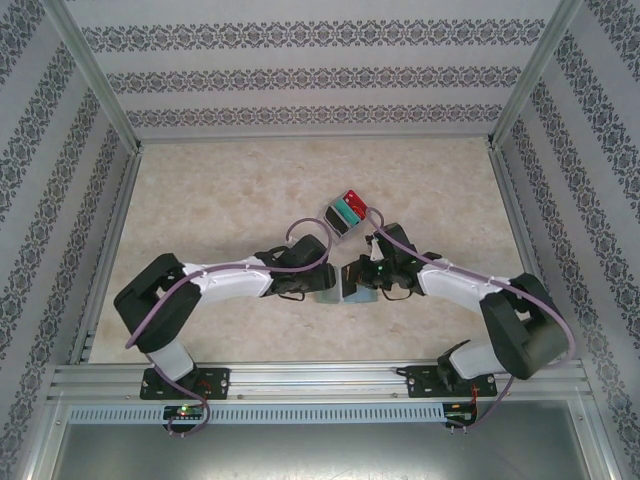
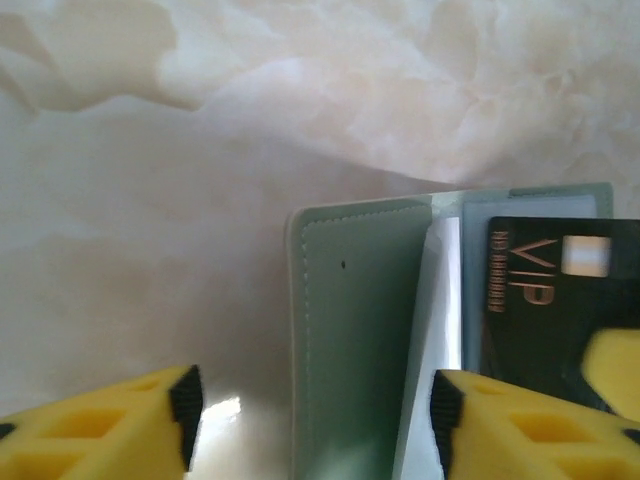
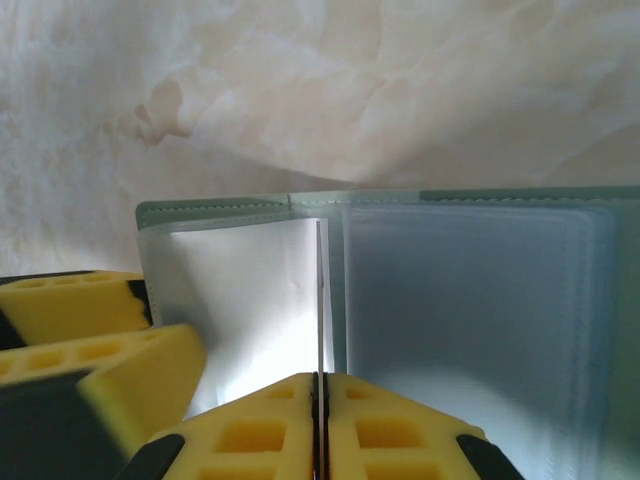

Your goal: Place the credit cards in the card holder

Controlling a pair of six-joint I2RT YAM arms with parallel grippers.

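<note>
Seen from above, two robot arms bend inward so that their wrists meet at mid-table. Below them a flat grey-green card holder (image 1: 329, 294) lies opened like a booklet on the pale marbled tabletop (image 1: 200, 190).

The left gripper (image 2: 312, 405) has its yellow padded fingers spread wide and grips nothing. The holder's stitched green cover flap (image 2: 360, 330) lies directly under that gap, and its long axis runs straight away from the wrist. Just right of the flap a clear leaf (image 2: 440, 300) stands up. Beyond it, past the right-hand finger, a black plastic card (image 2: 545, 300) lettered VIP is held in the right gripper, with its long side parallel to the flap.

The right gripper (image 3: 320, 400) is pressed shut on a thin leaf (image 3: 318, 290) that we see edge-on. This is the black card.

A small clear plastic box (image 1: 346, 212) holding red and teal cards stands on the table just beyond both wrists. It is apart from the holder and a little nearer the right wrist. We judge that the right arm is busy holding the black card over the holder. That leaves the empty left gripper free to close on the holder's cover flap and steady it.
</note>
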